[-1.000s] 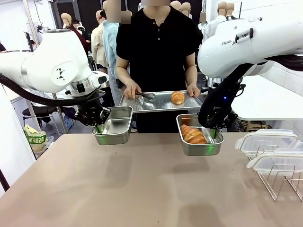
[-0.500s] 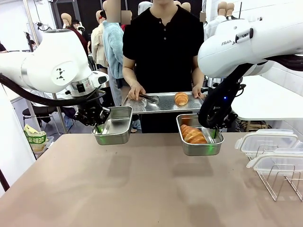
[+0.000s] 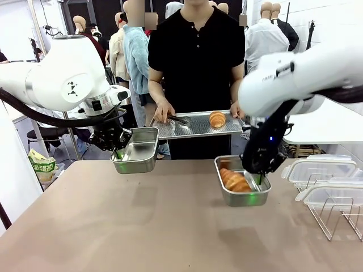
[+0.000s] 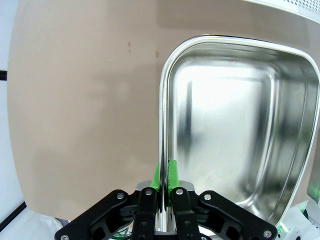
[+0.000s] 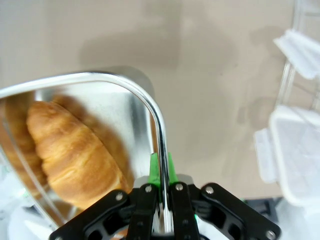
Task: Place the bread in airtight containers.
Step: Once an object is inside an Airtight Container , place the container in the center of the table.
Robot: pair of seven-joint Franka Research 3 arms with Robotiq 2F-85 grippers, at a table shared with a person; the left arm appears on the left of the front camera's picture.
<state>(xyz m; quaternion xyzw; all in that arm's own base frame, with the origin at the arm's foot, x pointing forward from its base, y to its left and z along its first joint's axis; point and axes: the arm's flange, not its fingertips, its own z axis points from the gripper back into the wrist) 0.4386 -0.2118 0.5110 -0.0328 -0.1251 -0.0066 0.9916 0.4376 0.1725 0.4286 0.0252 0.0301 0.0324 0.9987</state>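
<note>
- Broadly, the table (image 3: pixel 159 226) lies open across its near and middle parts, while clear lids (image 3: pixel 320 170) and a wire rack (image 3: pixel 334 218) crowd its right edge.
- Left gripper (image 3: pixel 117 152) is clamped on the side rim of the empty tin (image 3: pixel 139 148), held near the far edge.
- Right gripper (image 3: pixel 258 177) is clamped on the rim of the other tin (image 3: pixel 245 195), with one roll (image 3: pixel 234 180) inside.
- Second roll (image 3: pixel 216 119) lies on the tray (image 3: pixel 193 129) in the person's hands (image 3: pixel 163 111), near the tongs (image 3: pixel 177 119).

Right wrist view: the left picture edge cuts off 1 side of the right tin (image 5: pixel 125 82). Front view: the right picture edge cuts off the wire rack (image 3: pixel 334 218).
</note>
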